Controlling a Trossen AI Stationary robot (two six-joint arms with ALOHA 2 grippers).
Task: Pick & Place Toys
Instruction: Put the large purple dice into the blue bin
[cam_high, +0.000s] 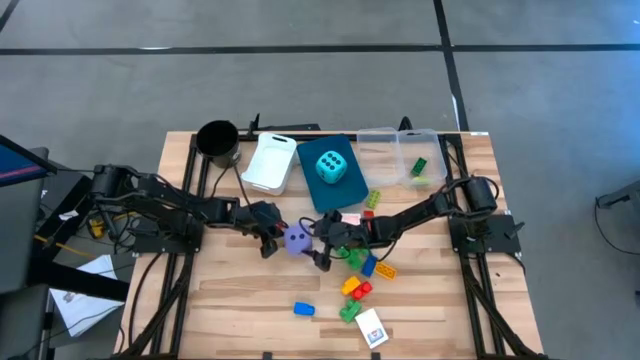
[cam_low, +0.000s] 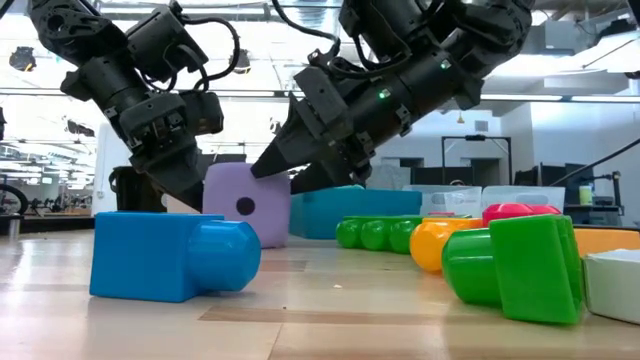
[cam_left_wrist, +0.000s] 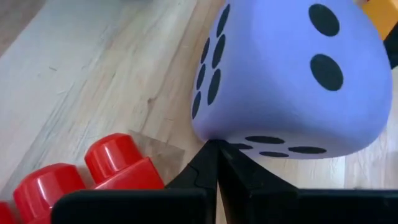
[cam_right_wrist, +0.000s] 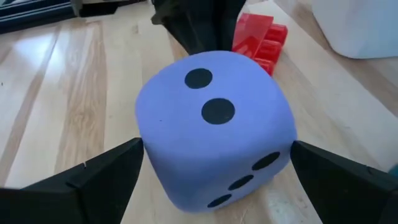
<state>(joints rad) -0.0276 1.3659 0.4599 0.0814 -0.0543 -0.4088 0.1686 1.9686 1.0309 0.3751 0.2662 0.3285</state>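
Right gripper wide open, straddling purple die mid-desk; left gripper shut, tip touching it. Die prob. light, soft foam; grip opp. flat faces.

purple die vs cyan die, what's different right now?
Colour: the purple die is lilac, the cyan die teal. Place: the purple die sits on the bare table; the cyan die rests on the blue bin. Contact: the right gripper straddles the purple die with fingers spread, and the shut left gripper stands at its other side; nothing is near the cyan die. Both are rounded cubes with black dots.
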